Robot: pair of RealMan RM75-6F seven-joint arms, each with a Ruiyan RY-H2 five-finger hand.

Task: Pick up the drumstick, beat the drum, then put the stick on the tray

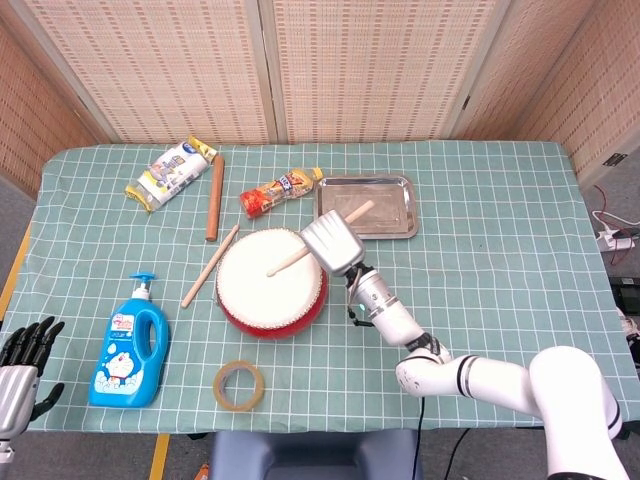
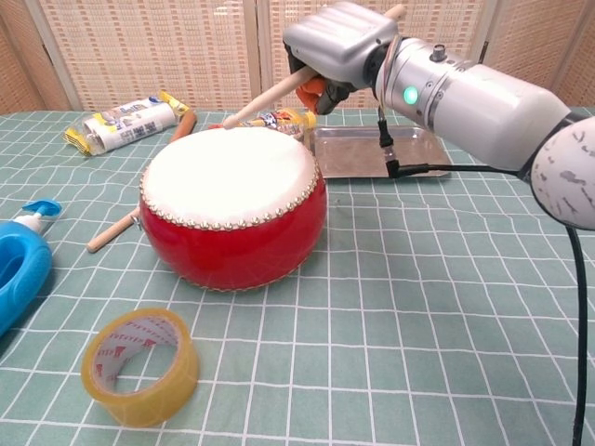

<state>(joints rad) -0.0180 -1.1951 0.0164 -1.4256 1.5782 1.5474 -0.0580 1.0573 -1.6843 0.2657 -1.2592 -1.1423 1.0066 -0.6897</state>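
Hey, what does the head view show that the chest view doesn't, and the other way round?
Only the head view shows the left hand idle at the table's near-left corner, the whole blue soap bottle and a wooden rod. Only the chest view shows the drumstick tip held up clear of the drum's skin. Both show the right hand gripping the drumstick, the metal tray and the tape roll.
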